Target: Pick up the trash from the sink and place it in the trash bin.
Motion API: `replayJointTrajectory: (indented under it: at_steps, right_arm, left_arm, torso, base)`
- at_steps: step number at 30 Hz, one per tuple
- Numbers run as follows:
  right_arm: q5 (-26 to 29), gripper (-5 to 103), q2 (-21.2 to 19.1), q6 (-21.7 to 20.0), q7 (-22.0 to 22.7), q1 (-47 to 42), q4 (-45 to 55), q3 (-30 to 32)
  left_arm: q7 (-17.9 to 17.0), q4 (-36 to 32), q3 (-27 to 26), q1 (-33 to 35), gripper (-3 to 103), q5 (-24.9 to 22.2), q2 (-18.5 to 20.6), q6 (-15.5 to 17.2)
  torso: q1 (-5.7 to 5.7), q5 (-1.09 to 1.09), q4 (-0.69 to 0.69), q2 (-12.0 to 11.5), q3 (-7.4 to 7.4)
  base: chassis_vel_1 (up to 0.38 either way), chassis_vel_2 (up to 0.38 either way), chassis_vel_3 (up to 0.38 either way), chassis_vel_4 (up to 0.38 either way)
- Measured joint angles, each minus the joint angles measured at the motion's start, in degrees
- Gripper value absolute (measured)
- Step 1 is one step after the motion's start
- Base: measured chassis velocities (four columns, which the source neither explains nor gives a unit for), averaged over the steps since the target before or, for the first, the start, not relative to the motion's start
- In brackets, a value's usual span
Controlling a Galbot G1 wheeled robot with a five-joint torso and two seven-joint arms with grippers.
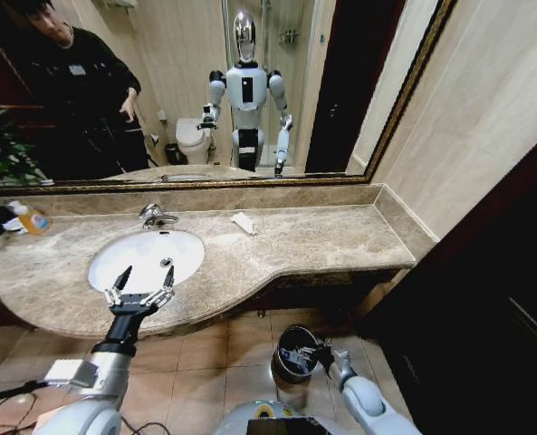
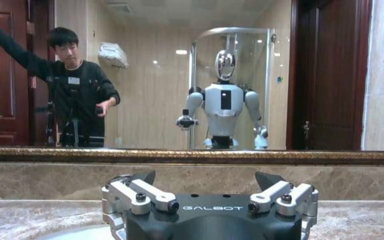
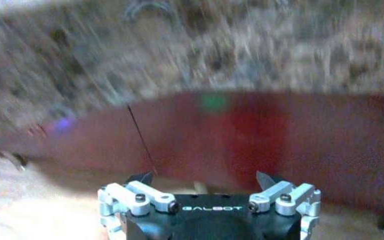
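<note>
Sink (image 1: 114,263) looks bare | left gripper (image 1: 143,282) wide, empty, over sink's near rim | right gripper (image 1: 327,355) low by bin (image 1: 295,352), jaws wide, empty | tissue (image 1: 244,223) on table right of sink | risk: tissue beyond left reach, gets missed

The robot's left gripper (image 1: 144,275) has a black boxy body with silver metal links, dark round screws and two pointed black fingertips (image 2: 142,177). White letters on it spell GALBOT. Its arm at the lower left of the head view is black, then silver-grey. The right gripper (image 3: 205,178) looks the same, and its arm at the lower right is pale grey.
</note>
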Motion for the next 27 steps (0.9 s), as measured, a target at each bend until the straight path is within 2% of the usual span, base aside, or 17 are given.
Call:
replayJointTrajectory:
  at_steps: [1,5,8,13,17,23,27]
  right_arm:
    - [0.2,100,-0.6,-0.3,0.3,-1.6,3.7,0.4]
    - [0.1,100,-1.2,-0.3,0.4,-3.4,7.9,0.8]
    - [0.2,100,-2.0,-0.4,0.5,-7.2,17.2,1.9]
    - [0.2,100,-2.1,-1.9,2.7,-7.0,23.2,1.9]
    - [2.3,100,-2.8,-5.6,6.1,0.6,25.6,0.4]
    - [5.3,100,-3.6,-7.4,6.1,9.8,21.5,-1.3]
    - [7.2,100,-3.9,-6.5,3.4,18.6,16.2,-3.2]
  left_arm:
    - [0.0,0.0,0.0,0.0,100,0.0,0.0,0.0]
    - [0.0,0.0,0.0,0.0,100,0.0,0.0,0.0]
    - [0.0,0.0,0.0,0.0,100,0.0,0.0,0.0]
    - [0.0,0.0,0.0,0.0,100,0.0,0.0,0.0]
    - [0.0,0.0,0.0,0.0,100,0.0,0.0,0.0]
    - [0.0,0.0,0.0,0.0,100,0.0,0.0,0.0]
    - [0.0,0.0,0.0,0.0,100,0.0,0.0,0.0]
  torso:
    - [0.00,0.00,0.00,0.0,0.00]
    - [0.00,0.00,0.00,0.0,0.00]
    - [0.00,-0.01,-0.01,0.0,0.00]
    - [0.00,-0.01,-0.01,0.0,0.00]
    - [0.00,0.01,0.00,0.0,0.00]
    - [0.00,0.01,0.00,0.0,0.01]
    - [0.01,0.00,0.00,0.0,0.01]
  base:
    - [0.000,0.000,0.000,0.000]
    - [0.000,0.000,0.000,0.000]
    - [0.000,0.000,0.000,0.000]
    - [0.000,0.000,0.000,0.000]
    - [0.000,0.000,0.000,0.000]
    - [0.000,0.000,0.000,0.000]
    - [0.000,0.000,0.000,0.000]
